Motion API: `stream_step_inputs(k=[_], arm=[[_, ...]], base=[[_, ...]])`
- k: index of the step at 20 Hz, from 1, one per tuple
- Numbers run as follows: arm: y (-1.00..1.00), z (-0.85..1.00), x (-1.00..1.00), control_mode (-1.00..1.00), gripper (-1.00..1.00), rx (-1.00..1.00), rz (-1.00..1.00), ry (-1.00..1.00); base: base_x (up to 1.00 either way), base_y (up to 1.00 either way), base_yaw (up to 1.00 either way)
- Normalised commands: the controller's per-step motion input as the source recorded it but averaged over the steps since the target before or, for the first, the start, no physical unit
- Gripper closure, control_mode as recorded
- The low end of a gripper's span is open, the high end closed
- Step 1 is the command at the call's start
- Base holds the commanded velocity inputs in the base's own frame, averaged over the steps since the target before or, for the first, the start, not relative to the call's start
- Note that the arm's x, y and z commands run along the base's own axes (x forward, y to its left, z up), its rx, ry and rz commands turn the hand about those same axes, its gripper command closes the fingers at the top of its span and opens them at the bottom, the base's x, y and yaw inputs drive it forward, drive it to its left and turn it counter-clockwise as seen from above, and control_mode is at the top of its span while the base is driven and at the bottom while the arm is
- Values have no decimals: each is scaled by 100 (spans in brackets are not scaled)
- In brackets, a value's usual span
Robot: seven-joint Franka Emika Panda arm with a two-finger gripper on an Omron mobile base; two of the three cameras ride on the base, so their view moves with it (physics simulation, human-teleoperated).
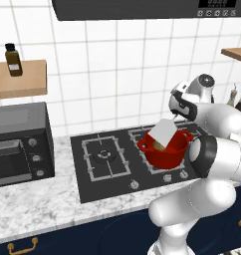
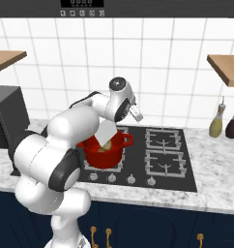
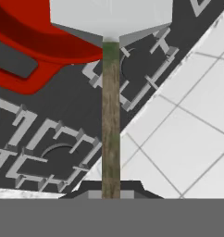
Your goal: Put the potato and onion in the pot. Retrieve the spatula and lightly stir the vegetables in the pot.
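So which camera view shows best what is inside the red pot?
The left base view: it looks into the pot, where a pale vegetable lies under the spatula blade. The right base view also shows it, partly behind the arm. The hand view shows just the pot's red outside and the handle.

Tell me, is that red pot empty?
No. The pot holds pale vegetables, and the spatula blade dips in.

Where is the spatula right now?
The spatula is in the gripper, its white blade dipping into the red pot on the stove, with the wooden handle slanting up toward the tiled wall.
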Motion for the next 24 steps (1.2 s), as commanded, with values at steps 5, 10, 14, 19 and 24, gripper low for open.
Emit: stream_step_inputs(k=[5,10,14,19,24], arm=[[0,-2,27,-100,100,-12,23,-7],[14,-4,10,-100,100,-7,3,-19],[29,-1,0,-100,100,-3,6,-24],[3,0,0,-100,100,-3,9,3],[4,0,-2,-100,100,-3,3,-9]], base=[[0,0,0],[0,0,0],[0,0,0],[0,0,0],[0,0,0]])
